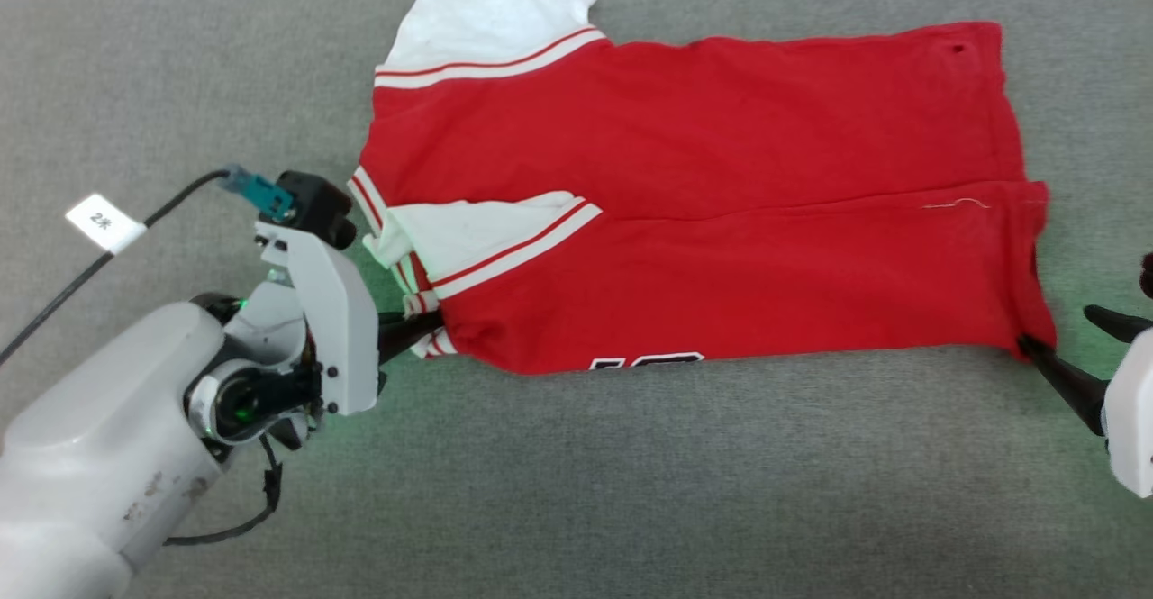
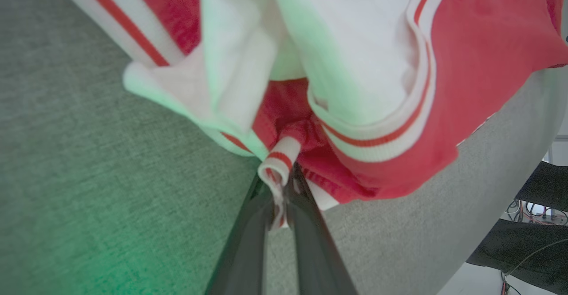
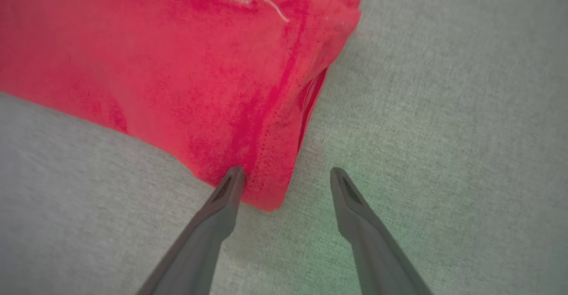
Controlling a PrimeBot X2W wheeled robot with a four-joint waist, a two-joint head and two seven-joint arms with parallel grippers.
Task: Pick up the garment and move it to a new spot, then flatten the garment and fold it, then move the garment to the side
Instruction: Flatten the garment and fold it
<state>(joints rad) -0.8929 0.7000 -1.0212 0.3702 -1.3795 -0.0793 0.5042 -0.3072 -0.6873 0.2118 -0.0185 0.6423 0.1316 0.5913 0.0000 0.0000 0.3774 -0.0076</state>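
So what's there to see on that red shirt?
The shirt is red, soft-looking knit with white short sleeves and red-white striped trim. It lies on a grey cloth surface, folded lengthwise, one sleeve tucked over the body, the other sticking out at the far edge. A bit of black, white-edged lettering peeks out at the near edge, and a loose white thread sits near the hem. The left claw pinches its striped trim; the open right claw straddles a hem corner.

One red shirt (image 1: 703,221). Two white sleeves: far sleeve (image 1: 491,13), near sleeve (image 1: 477,234). Two grippers: left gripper (image 2: 282,188), right gripper (image 3: 287,171). Two dark fingers (image 3: 213,224) on each, four in all. One black cable (image 1: 90,266). One white tag (image 1: 105,222). One loose white thread (image 1: 955,204).
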